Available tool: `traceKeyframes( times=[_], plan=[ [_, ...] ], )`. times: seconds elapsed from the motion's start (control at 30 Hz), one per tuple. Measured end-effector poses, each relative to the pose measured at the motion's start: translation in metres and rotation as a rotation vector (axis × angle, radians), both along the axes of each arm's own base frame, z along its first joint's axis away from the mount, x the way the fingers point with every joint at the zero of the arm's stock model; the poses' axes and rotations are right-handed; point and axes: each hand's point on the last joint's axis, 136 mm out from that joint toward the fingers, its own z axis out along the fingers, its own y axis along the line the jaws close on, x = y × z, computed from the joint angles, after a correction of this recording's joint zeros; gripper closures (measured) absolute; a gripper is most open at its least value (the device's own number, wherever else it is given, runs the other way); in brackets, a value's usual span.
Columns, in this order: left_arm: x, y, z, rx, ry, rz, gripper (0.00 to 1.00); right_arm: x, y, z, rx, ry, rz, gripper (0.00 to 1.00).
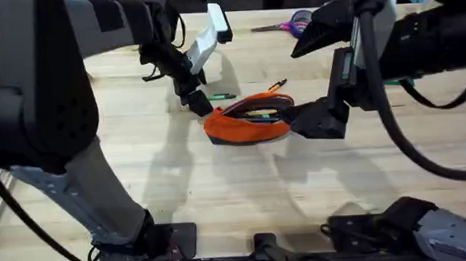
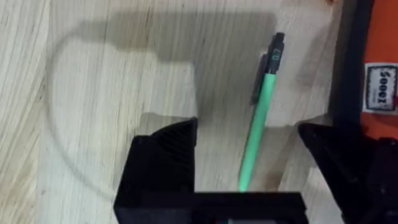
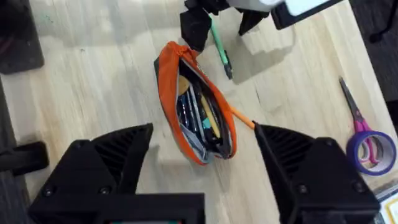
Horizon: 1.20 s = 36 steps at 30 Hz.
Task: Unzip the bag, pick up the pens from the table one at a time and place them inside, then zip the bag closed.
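Straddling the green pen (image 2: 258,118) with my left jaws spread on the counter (image 1: 220,195), right jaws spread beside the unzipped bag (image 1: 245,123), orange pen (image 3: 242,118) alongside.

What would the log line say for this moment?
bag: unzipped | green pen: on table, between open left gripper | right gripper: open

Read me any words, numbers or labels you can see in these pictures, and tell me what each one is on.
"1000S", as best it reads, rotated sideways and blurred: on a small white tag sewn to the orange fabric pencil pouch.
Faint marking on the black end of the light green pen: too small to read.
Nothing legible on the purple-handled scissors or the light wooden tabletop.
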Motion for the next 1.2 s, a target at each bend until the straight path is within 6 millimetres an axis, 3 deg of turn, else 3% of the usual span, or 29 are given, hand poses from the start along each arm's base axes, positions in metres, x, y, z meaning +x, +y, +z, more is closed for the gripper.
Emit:
traceKeyframes(
  times=[0.13, 0.23, 0.27, 0.33, 0.43, 1.2],
  plan=[
    [0.0, 0.0001, 0.0, 0.0, 0.0, 0.0, 0.007, 0.0, 0.0, 0.0, 0.0, 0.0, 0.0, 0.004],
    [0.0004, 0.0006, -0.0003, 0.004, -0.003, -0.002, 0.152, 0.0, 0.0, -0.0001, 0.0, 0.0, 0.0, 0.004],
    [0.0003, 0.0007, -0.0003, 0.005, -0.003, -0.002, 0.248, 0.0001, 0.0, 0.0, 0.0, 0.0, 0.0, 0.004],
    [-0.0017, 0.0013, -0.0008, 0.009, 0.006, -0.003, 0.766, 0.0001, 0.0, -0.0001, 0.0, 0.0, 0.0, 0.004],
    [-0.0044, -0.0004, -0.0003, -0.001, 0.019, -0.001, 0.94, 0.0, 0.0, 0.0, 0.0, 0.0, 0.0, 0.004],
    [-0.0055, 0.0001, 0.0012, 0.004, 0.026, -0.001, 0.959, 0.0, 0.0, 0.0, 0.0, 0.0, 0.0, 0.004]
  ],
)
